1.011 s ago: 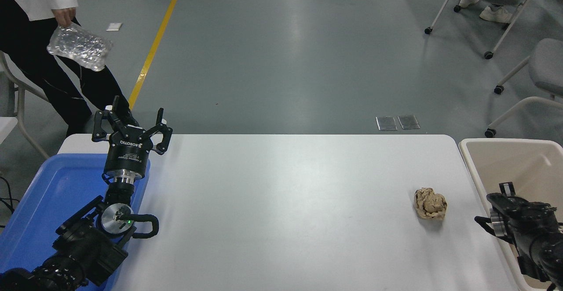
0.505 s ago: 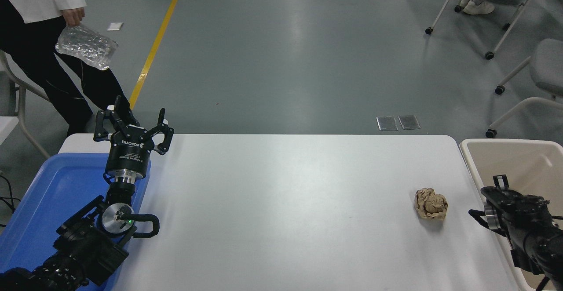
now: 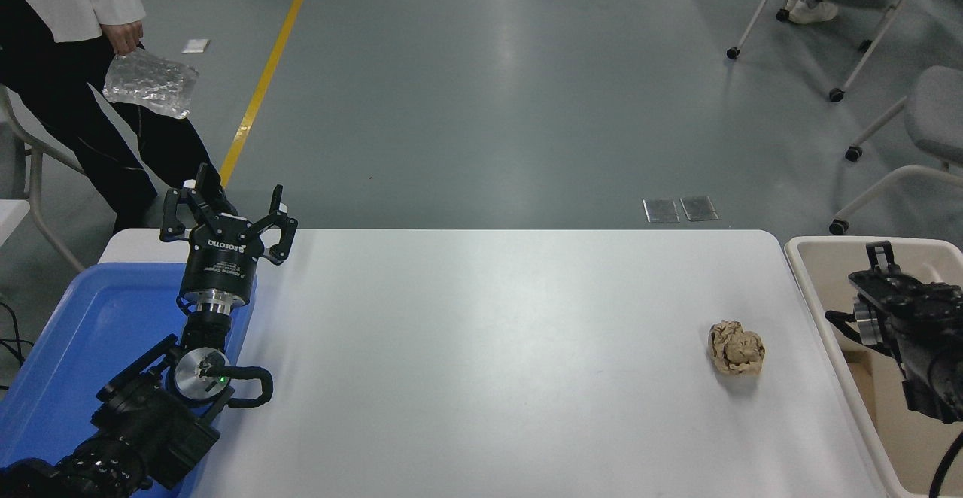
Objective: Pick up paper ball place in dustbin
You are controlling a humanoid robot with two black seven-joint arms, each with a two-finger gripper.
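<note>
Tan-brown paper ball [image 3: 736, 348] right of centre on white table [image 3: 489, 362]. Cream dustbin [image 3: 831, 253] at right edge. Blue tray [image 3: 68, 347] lower left. Black left gripper [image 3: 226, 216]. Grey floor [image 3: 527, 92], yellow stripe [image 3: 267, 77] upper left.

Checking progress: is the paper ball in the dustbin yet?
No. The paper ball lies on the white table, left of the dustbin.

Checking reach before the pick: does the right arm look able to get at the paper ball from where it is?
Probably yes. The paper ball lies alone on the white table near its right edge, with nothing between it and the right gripper, which hangs over the dustbin beside it.
</note>
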